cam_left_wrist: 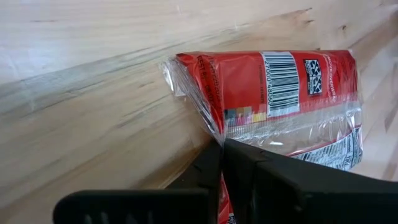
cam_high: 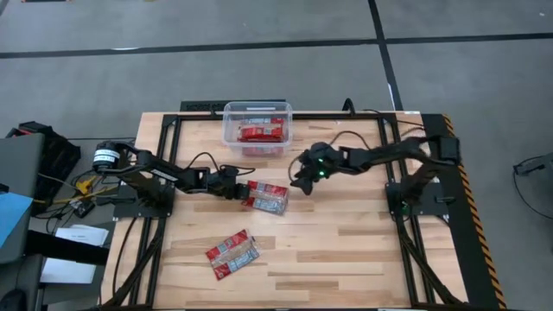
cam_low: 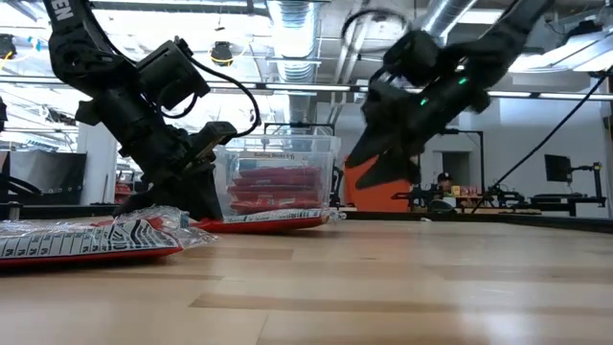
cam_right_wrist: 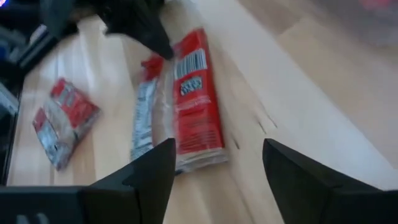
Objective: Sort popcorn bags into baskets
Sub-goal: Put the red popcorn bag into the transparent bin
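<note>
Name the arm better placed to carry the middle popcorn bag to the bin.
Left. The left gripper is already shut on the popcorn bag's edge, while the right gripper hangs open above the table, holding nothing.

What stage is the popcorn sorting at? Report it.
Done: red popcorn bags already lie in the clear bin. In hand: the left pincer is shut on the edge of the bag at mid-table, while the right pincer hangs open beside it. Left: that bag and the one nearer the front edge.

Bare table (cam_high: 346, 250) beside 2 bags (cam_high: 232, 253)
</note>
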`<state>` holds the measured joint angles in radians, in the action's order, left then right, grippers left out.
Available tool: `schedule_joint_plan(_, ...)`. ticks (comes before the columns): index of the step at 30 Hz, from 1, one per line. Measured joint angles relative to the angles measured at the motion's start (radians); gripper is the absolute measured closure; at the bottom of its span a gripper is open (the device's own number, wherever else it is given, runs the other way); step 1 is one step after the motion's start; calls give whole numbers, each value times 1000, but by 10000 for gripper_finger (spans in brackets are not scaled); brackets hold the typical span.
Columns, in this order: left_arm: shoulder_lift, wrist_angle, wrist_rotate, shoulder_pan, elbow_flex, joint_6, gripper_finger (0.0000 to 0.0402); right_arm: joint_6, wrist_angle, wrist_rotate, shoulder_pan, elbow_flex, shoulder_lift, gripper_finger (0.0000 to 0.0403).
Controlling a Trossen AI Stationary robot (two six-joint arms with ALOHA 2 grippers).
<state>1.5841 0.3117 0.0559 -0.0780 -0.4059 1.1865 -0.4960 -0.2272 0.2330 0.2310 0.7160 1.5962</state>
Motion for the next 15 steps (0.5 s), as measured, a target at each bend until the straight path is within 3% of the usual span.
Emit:
schedule_joint_plan(6, 0, 1, 5, 1, 1, -6, 401, 30, 46, 138, 42, 196, 214, 99)
schedule_joint_plan(15, 0, 2, 33, 2, 1, -19, 401, 185, 426, 161, 23, 491, 415, 85)
